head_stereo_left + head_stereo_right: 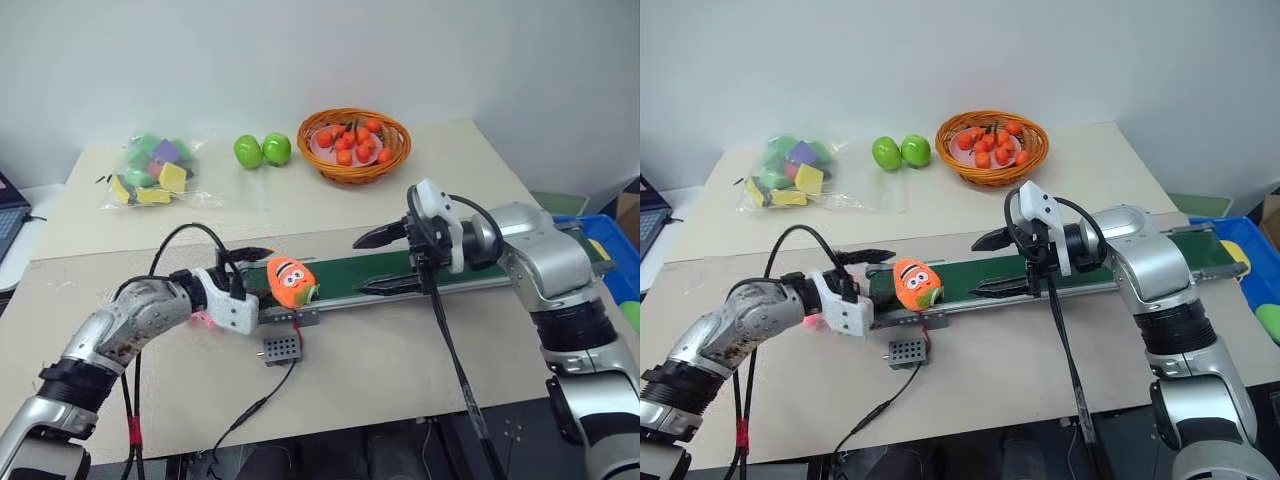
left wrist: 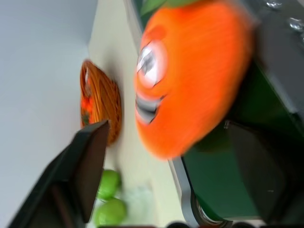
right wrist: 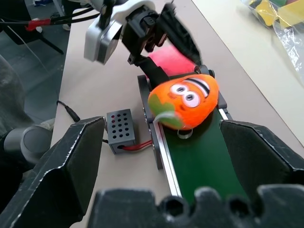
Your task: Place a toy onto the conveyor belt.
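Observation:
The toy (image 1: pixel 290 282), an orange carrot-shaped plush with a cartoon face, lies on the left end of the conveyor belt (image 1: pixel 345 274). My left gripper (image 1: pixel 264 285) reaches in from the left and is open, its fingers (image 2: pixel 88 166) spread wide just to the left of the toy (image 2: pixel 190 80). Whether a finger still touches the plush I cannot tell. My right gripper (image 1: pixel 376 262) hovers over the middle of the green belt, pointing left toward the toy (image 3: pixel 183 102), open and holding nothing.
A small grey box (image 1: pixel 281 348) on a wire lies in front of the belt's left end. A pink plush (image 1: pixel 203 320) lies under my left wrist. At the back stand a wicker basket (image 1: pixel 353 145) of small fruits, two green fruits (image 1: pixel 262 150) and a bag of blocks (image 1: pixel 155 170). A blue bin (image 1: pixel 612 240) stands at the right.

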